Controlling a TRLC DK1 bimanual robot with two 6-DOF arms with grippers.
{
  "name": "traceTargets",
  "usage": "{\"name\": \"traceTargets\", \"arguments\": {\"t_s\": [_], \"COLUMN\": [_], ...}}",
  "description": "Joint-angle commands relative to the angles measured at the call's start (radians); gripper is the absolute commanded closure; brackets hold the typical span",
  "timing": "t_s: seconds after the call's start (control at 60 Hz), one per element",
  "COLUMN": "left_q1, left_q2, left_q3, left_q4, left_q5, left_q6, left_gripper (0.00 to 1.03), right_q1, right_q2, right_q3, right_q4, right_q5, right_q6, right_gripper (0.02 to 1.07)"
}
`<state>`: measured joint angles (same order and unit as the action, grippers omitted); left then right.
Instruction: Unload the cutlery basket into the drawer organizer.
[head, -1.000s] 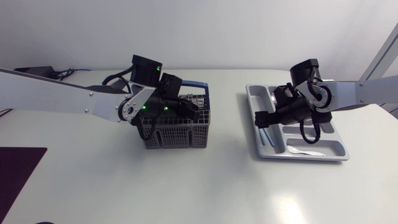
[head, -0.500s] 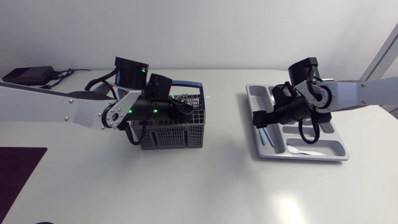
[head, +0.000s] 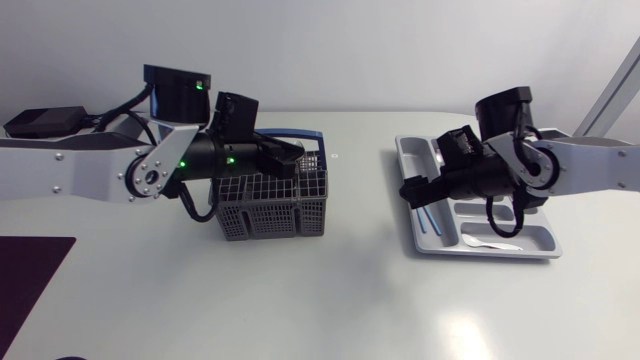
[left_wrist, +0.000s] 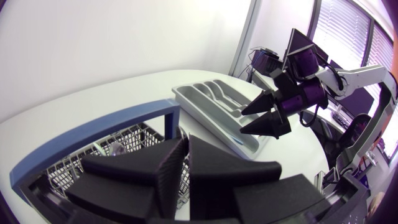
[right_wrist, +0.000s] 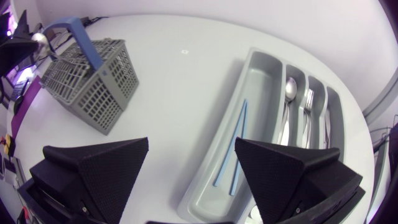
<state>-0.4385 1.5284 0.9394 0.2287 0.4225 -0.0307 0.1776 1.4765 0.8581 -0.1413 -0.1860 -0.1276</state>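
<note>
Hazards at the unloading stage. The left hand (left_wrist: 186, 144) hangs over the grey cutlery basket (head: 270, 207), just beside its blue handle (left_wrist: 93, 134). A descent from this pose would likely land closed fingers on the wire grid or against the handle. The basket looks light and stands loose on the counter (head: 300, 300), so such contact could shove or tip it. One rounded, shiny piece (left_wrist: 115, 148) shows inside the grid, perhaps a spoon bowl; its shaft is hidden, so a blind pinch might miss it or trap a wire.

The right hand (right_wrist: 192, 144) hovers above the near wall of the drawer organizer (head: 487, 252), over the long compartment that holds two blue sticks (right_wrist: 233, 152). A drop here could catch that wall and slide the tray or lever it up. That would disturb the spoon (right_wrist: 290, 90) and forks (right_wrist: 309, 102) already sorted in the narrower compartments.

Basket and organizer stand well apart. A carried piece must therefore cross open counter, where a weak grip would let it fall.

Hand states. The left hand's two wedges are drawn together with only a thin seam between them, and they hold a spoon. The right hand's wedges are spread wide, touching nothing and holding nothing.
</note>
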Motion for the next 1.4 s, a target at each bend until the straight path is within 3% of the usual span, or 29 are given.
{"name": "traceTargets", "arguments": {"t_s": [0.0, 0.417, 0.567, 0.867, 1.05, 1.233, 1.383], "left_q1": [0.011, -0.006, -0.012, -0.071, -0.091, -0.118, -0.137], "left_q2": [-0.073, -0.237, -0.220, -0.119, -0.085, -0.031, -0.010], "left_q3": [-0.033, -0.022, 0.041, 0.214, 0.271, 0.354, 0.394], "left_q4": [-0.008, -0.108, -0.203, -0.512, -0.646, -0.862, -0.951], "left_q5": [0.004, 0.032, 0.121, 0.302, 0.381, 0.487, 0.533], "left_q6": [-0.009, 0.005, 0.023, 0.216, 0.304, 0.422, 0.459], "left_gripper": [0.83, 0.83, 0.83, 0.83, 0.83, 0.83, 0.83], "right_q1": [0.008, 0.045, 0.049, 0.086, 0.123, 0.146, 0.172], "right_q2": [-0.073, -0.259, -0.329, -0.372, -0.363, -0.358, -0.358], "right_q3": [-0.056, -0.177, -0.197, -0.160, -0.151, -0.139, -0.137], "right_q4": [0.029, 0.126, 0.111, -0.084, -0.107, -0.115, -0.118], "right_q5": [-0.049, -0.273, -0.408, -0.639, -0.678, -0.707, -0.713], "right_q6": [-0.058, -0.167, -0.214, -0.429, -0.483, -0.506, -0.521], "right_gripper": [0.07, 0.07, 0.07, 0.07, 0.11, 0.14, 0.17]}}
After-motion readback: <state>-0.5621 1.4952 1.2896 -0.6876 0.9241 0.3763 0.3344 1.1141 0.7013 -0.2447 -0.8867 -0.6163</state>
